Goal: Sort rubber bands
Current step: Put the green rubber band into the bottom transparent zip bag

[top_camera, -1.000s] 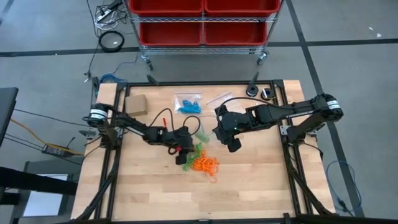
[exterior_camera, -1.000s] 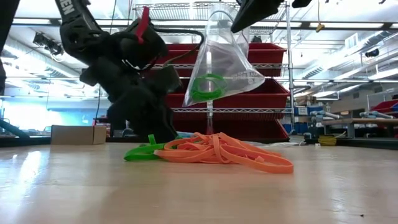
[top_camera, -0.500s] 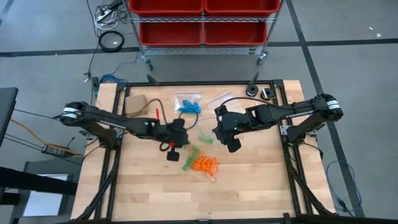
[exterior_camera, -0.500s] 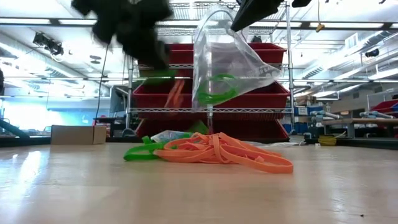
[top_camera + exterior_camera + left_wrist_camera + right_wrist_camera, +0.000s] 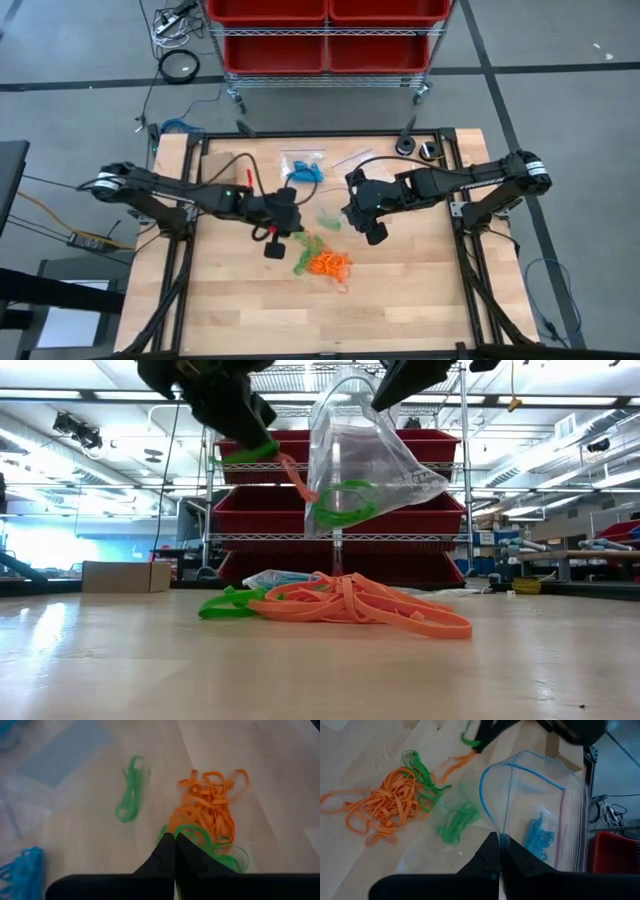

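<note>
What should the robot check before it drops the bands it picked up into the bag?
1. Left gripper shut on bands: ok, a green band and an orange band hang from it.
2. Only one colour held: not ok, two colours.
3. Right gripper holding the clear bag up: ok.
4. Bag mouth open: ok in the right wrist view.
5. Bands over the mouth: not ok, beside the bag.
6. Bag holds green bands: ok.
</note>
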Tool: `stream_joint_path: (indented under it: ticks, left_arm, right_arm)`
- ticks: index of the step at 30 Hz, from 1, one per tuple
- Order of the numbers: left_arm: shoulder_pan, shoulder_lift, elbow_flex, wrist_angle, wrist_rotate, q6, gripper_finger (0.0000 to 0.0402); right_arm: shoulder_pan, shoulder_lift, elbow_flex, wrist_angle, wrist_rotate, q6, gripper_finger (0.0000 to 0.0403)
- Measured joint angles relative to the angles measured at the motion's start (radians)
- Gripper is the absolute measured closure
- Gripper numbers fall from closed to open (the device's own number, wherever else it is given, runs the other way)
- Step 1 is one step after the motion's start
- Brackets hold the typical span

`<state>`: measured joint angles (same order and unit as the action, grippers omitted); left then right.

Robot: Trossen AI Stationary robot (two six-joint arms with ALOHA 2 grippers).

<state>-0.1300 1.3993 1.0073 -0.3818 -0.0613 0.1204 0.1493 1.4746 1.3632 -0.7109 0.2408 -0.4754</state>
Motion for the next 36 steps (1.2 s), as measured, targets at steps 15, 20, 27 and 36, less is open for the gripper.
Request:
stream_joint_path:
  ticks: [15,20,27,36]
  left_arm:
    - [-0.023,0.224,-0.248,0.259,0.008,-0.13,0.0394]
    - [-0.023,0.226,-0.363,0.433,0.008,-0.213,0.0385]
    - [-0.024,0.225,-0.403,0.5,0.008,-0.255,0.0344]
    - [-0.024,0.227,-0.403,0.476,-0.01,-0.237,0.0326]
  right_arm:
    - [0.001,0.0,0.0,-0.004,0.0,0.004,0.0403]
    - [0.001,0.0,0.0,-0.004,0.0,0.004,0.0403]
    - [0.0,0.0,0.0,-0.001,-0.002,0.003,0.0403]
    - [0.0,0.0,0.0,-0.005,-0.003,0.011,0.0403]
